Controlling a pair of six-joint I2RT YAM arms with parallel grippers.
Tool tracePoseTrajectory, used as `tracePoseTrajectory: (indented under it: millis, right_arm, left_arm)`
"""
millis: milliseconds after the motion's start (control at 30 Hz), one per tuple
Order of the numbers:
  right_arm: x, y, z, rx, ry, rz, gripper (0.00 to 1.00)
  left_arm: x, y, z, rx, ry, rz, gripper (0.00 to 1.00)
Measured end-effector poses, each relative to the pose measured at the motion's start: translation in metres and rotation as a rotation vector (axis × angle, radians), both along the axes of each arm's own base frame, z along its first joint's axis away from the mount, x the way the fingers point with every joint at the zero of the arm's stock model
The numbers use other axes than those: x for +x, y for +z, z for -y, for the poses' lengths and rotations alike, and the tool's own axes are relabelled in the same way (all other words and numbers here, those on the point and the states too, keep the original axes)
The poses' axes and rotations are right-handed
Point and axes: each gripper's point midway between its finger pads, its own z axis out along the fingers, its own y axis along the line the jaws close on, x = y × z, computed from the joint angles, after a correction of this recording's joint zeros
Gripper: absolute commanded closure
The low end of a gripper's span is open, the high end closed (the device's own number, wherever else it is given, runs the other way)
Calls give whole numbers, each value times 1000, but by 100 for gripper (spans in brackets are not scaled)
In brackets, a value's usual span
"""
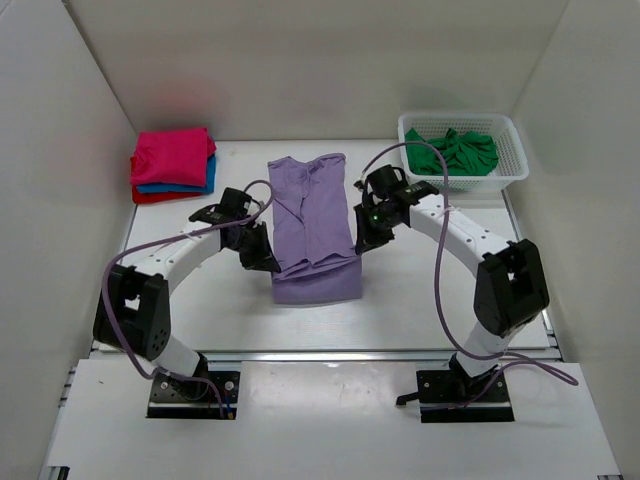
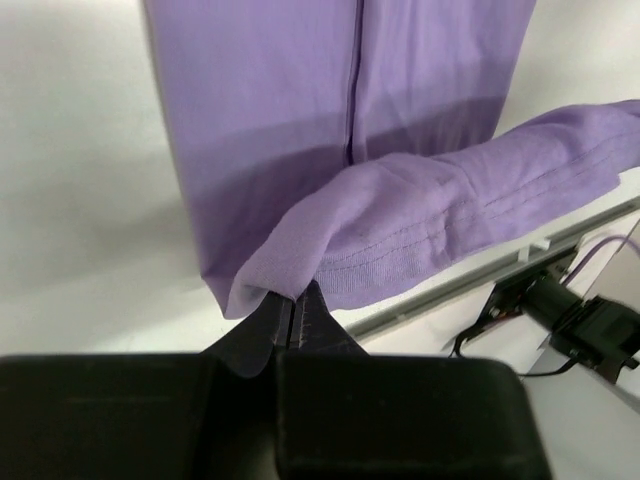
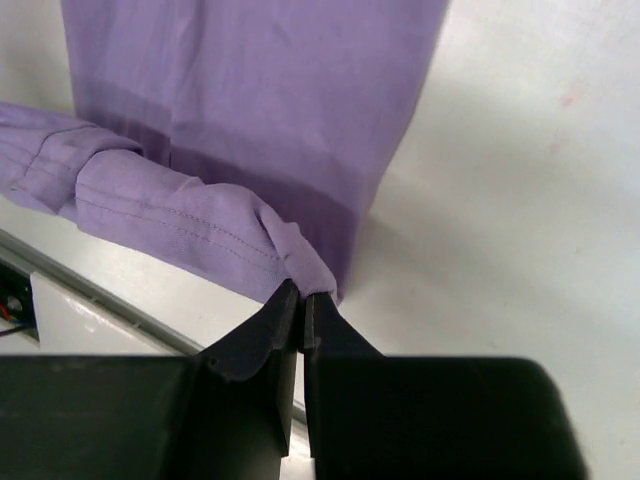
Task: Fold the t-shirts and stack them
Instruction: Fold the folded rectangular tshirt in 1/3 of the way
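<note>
Hem corners of lilac t-shirt [image 1: 310,210] pinched by left fingers [image 2: 325,335], right fingers [image 3: 262,335]; hem edge raised over table [image 1: 420,290].

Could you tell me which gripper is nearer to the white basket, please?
Right. The right gripper holds the lilac t-shirt at its edge facing the basket; the left gripper holds the opposite edge.

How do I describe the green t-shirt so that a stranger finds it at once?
Look at the far right corner of the table, where a white lattice basket stands. The green t-shirt lies crumpled inside it. No other shirt is green or sits in a basket.
</note>
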Motion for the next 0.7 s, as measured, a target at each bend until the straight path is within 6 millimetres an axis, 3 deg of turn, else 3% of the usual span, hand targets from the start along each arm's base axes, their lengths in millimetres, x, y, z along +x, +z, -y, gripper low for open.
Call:
tracePoseTrajectory:
  millis: [267,500,700]
  right_arm:
    - [32,-7,-2,-8,18,12,100]
    - [47,-16,-2,-11,20,3,100]
    - [69,-18,-5,1,15,12,100]
  left_arm:
    - [36,2,2,-26,22,32,98]
    - [48,-16,1,-22,34,6,97]
    - [66,-19,-2,-27,56,20,97]
